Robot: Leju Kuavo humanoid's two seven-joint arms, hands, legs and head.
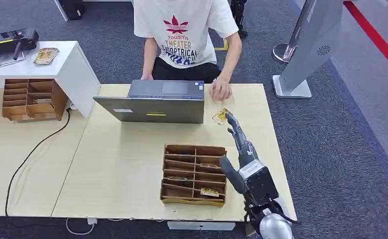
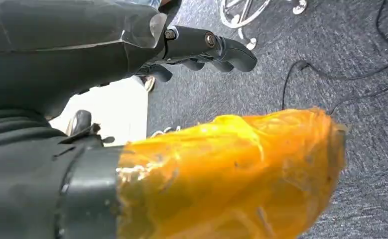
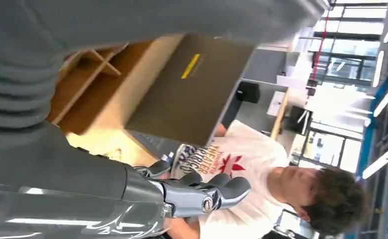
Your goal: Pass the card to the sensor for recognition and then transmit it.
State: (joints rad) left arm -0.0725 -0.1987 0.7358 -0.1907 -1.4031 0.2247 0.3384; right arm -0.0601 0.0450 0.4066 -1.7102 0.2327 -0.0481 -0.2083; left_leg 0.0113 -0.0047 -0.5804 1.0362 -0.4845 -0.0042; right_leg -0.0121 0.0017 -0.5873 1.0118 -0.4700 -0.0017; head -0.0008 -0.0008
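Fingers (image 1: 233, 125) of the right hand (image 1: 241, 149) are stretched forward, and the card (image 1: 221, 116) is lying on the bench just beyond their tips. A person's hand (image 1: 220, 91) is seen just beyond the fingertips, beside the laptop (image 1: 154, 107). The left hand (image 2: 201, 47) is open and holds nothing.

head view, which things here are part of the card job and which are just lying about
Part of the job:
- card, lying on the bench just beyond the tips of the right hand
- person's hand just beyond the card
- wooden organizer with more cards

Just lying about:
- laptop
- second wooden organizer
- black cable
- grey stand
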